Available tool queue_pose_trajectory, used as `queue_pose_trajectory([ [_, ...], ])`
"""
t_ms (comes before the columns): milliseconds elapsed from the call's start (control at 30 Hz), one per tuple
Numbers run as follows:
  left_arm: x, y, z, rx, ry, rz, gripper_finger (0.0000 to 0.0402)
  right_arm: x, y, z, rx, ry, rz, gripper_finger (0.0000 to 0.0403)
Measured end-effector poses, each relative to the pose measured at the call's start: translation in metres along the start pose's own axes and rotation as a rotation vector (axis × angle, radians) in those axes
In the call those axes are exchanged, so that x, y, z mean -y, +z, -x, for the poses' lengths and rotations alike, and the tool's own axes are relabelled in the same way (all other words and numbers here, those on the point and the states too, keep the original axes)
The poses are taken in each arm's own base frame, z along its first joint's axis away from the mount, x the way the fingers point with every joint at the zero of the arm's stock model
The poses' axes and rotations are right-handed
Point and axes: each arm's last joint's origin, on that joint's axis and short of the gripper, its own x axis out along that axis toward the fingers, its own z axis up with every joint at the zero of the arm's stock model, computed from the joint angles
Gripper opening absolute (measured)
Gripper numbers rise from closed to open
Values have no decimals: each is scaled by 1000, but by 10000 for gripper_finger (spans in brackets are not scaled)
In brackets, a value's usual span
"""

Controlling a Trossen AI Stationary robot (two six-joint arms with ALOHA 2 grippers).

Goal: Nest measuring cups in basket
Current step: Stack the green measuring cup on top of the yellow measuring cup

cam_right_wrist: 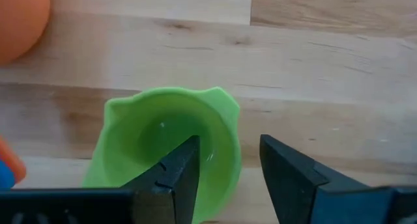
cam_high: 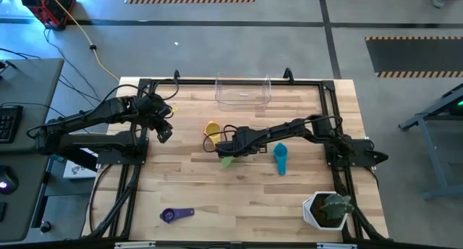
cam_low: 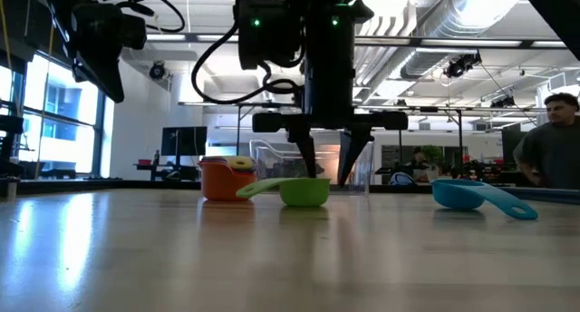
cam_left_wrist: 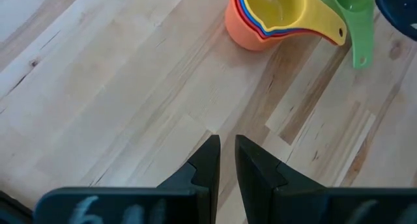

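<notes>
Green cup point(cam_right_wrist: 166, 149), right fingers point(cam_right_wrist: 182, 178) straddling rim, no readable writing

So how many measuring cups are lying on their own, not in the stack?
3: the green cup straddled by the right gripper, the teal cup right of it, the purple cup near the front edge.

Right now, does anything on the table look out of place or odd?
Nothing is spilled or damaged. The purple cup lies alone near the table's front edge, far from the nested stack, and the basket holds no cups. The right gripper straddles the green cup's rim.
</notes>
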Motion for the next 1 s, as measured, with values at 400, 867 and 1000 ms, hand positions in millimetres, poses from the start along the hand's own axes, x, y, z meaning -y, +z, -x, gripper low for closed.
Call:
queue_pose_trajectory([
  [400, 0, 0, 0, 1, 3, 0, 37, 0, 9, -2, 12, -5, 55, 23],
  [867, 0, 0, 0, 1, 3, 1, 37, 9, 14, 8, 0, -59, 186, 2],
  [1000, 0, 0, 0, 1, 3, 7, 37, 13, 20, 20, 1, -41, 246, 1],
])
